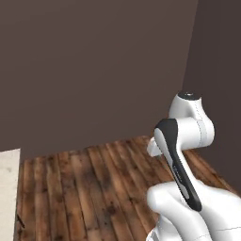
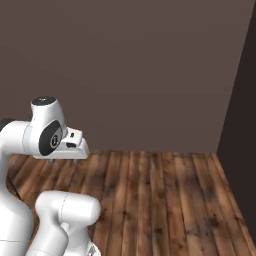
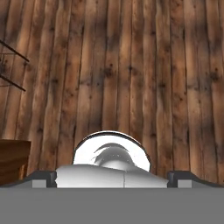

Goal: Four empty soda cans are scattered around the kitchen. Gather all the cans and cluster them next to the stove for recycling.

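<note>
1. Currently the gripper [image 3: 112, 179] hangs over the plank floor [image 3: 131, 65], pointing down at it. The fingertips [image 3: 41, 178] are spread as wide as they go, with nothing between them.
2. Soda cans and stove: cannot tell where they are, so no axis or heading to give.
3. In the right base view the gripper [image 2: 62, 161] is mostly hidden under the white wrist; just small grey tips poke out.
4. Thin dark lines [image 3: 13, 52] at the hand view's left edge are cut off and unidentifiable. A brown wooden block [image 3: 13, 157] at lower left is also cropped.
5. A pale slab [image 1: 9, 188] is cut off by the left edge of the left base view.
6. Room: dark-stained wooden planks and plain dark brown walls [image 1: 94, 70] meeting in a corner on the right.
</note>
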Robot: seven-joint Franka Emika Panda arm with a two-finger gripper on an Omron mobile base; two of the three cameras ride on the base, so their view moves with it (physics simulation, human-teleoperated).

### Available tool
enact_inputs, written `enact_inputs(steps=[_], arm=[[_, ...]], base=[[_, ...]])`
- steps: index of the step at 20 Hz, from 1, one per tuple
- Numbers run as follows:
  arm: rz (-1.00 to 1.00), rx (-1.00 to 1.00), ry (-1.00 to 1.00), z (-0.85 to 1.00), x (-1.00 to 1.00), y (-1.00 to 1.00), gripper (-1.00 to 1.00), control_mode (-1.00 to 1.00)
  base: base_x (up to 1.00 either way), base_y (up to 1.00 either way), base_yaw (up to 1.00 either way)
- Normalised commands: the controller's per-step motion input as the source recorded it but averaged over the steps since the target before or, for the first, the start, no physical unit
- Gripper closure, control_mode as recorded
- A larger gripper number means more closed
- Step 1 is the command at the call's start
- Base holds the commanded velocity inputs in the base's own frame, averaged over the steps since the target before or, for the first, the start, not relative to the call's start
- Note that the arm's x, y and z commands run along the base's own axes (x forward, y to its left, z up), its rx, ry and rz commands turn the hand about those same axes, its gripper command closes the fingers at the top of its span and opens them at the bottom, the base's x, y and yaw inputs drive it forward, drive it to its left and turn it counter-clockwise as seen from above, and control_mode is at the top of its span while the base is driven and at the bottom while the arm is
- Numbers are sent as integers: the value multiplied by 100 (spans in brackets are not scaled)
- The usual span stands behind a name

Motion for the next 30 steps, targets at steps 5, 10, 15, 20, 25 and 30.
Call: enact_inputs(steps=[5, 10, 15, 20, 25, 30], arm=[[0, 0, 0, 0, 0, 0, -100, 100], [0, 0, 0, 0, 0, 0, -100, 100], [0, 0, 0, 0, 0, 0, -100, 100], [0, 0, 0, 0, 0, 0, -100, 100], [0, 0, 0, 0, 0, 0, -100, 100], [0, 0, 0, 0, 0, 0, -100, 100]], base=[[100, -9, 3], [94, -22, 11], [75, -36, 23], [75, -41, 42], [78, -44, 59], [78, -39, 68]])
